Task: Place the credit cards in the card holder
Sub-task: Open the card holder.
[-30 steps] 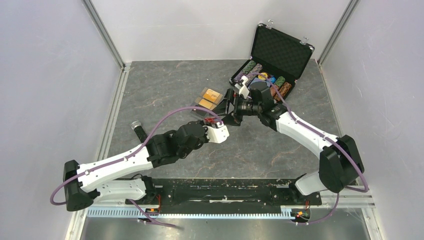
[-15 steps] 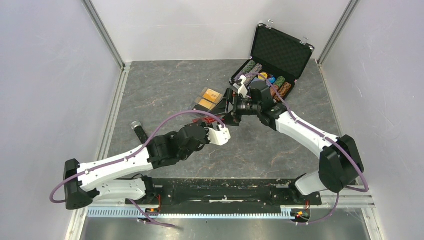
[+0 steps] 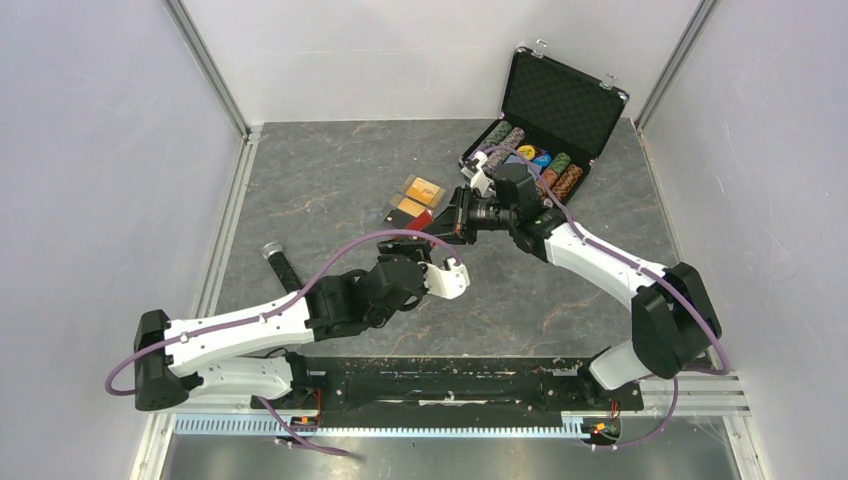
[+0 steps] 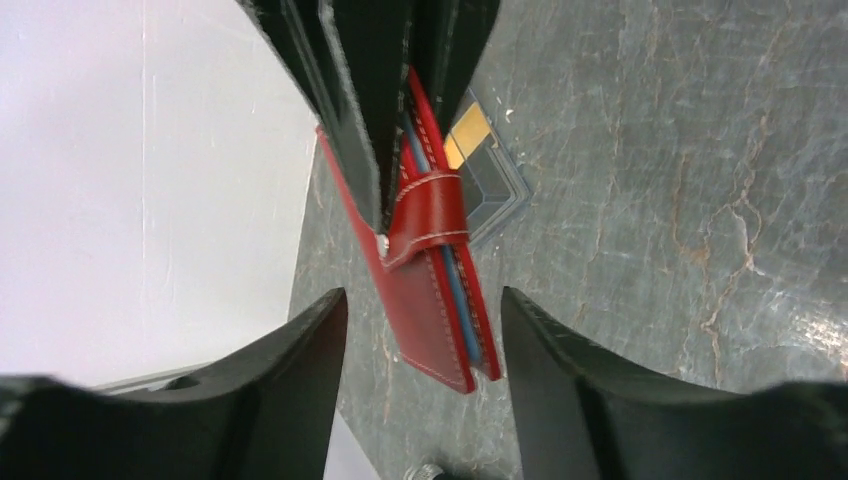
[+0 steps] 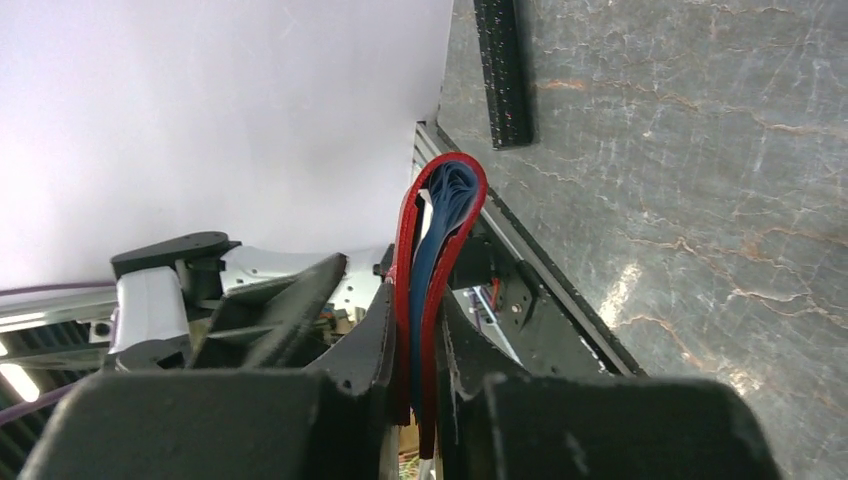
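R wrist view: R gripper [image 5: 415,300] is closed tight on the red card holder [image 5: 455,180], which sits pinched between both fingers. The folded spine points away from the cam, w/ blue lining showing between the 2 red covers. The grey stone-look table [image 5: 650,200] fills the right side of the view.

L wrist view: L gripper [image 4: 422,298] is open and grips nothing. The card holder hangs edge-on in the gap between its 2 fingers, touching neither as far as I can tell. The snap tab [image 4: 430,212] wraps over the holder's edge. The R gripper's dark fingers [image 4: 365,90] clamp its far end. Just beyond is a clear tray [image 4: 500,185] on the table, w/ a gold corner of the credit cards [image 4: 467,135] showing inside it.

Top view: both grippers meet near table centre. The R gripper has the holder just beside the tray's near-right corner, and the L gripper is just in front of it. 2 cards w/ orange/gold faces lie in the tray. None can be seen in the holder. An open black chip case [image 3: 560,95] w/ poker chips [image 3: 520,152] stands at back right, well apart. 1 small black cylinder [image 3: 279,262] lies just behind the L arm.
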Tool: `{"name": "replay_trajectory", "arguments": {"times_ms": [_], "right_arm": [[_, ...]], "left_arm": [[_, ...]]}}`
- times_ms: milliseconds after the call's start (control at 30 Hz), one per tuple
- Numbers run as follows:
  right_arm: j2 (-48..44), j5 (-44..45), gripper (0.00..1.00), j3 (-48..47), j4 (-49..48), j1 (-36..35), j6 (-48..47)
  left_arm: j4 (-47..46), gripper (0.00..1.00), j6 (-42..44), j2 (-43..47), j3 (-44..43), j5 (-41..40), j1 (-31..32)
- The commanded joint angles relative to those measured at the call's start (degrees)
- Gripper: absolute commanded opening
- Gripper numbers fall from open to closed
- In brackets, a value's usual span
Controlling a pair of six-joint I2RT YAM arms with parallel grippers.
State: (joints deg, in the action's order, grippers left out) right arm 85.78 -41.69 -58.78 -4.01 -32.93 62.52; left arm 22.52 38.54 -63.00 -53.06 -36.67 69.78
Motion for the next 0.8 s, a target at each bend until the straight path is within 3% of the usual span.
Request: {"name": "replay_trajectory", "arguments": {"times_ms": [0, 67, 367, 533, 667, 767], "right_arm": [[-0.87, 0.99, 0.0, -0.54, 2.21, -0.22, -5.77], [-1.37, 2.44, 0.0, -0.97, 5.19, 0.48, -9.74], [-6.36, 8.37, 0.0, 1.13, 17.41, 8.57, -29.4], [-7.98, 5.54, 0.0, 4.36, 17.32, 12.42, -35.49], [-8.12, 2.71, 0.0, 4.64, 18.58, 12.53, -40.08], [-8.69, 1.57, 0.0, 5.28, 19.22, 12.54, -43.02]], "left_arm": [[-3.14, 0.73, -4.91, 0.14, -0.73, -2.17, 0.54], [-3.42, 0.99, -11.72, 0.25, -0.82, -1.88, 0.58], [-6.57, 1.0, -56.3, -0.05, 0.71, 16.61, 0.48], [-3.89, 1.0, -68.0, -4.23, -1.74, 21.5, -1.24], [0.7, 1.0, -70.18, -8.34, -6.68, 36.67, -9.5], [-1.08, 1.0, -71.96, -8.65, -6.1, 46.89, -16.53]]}}
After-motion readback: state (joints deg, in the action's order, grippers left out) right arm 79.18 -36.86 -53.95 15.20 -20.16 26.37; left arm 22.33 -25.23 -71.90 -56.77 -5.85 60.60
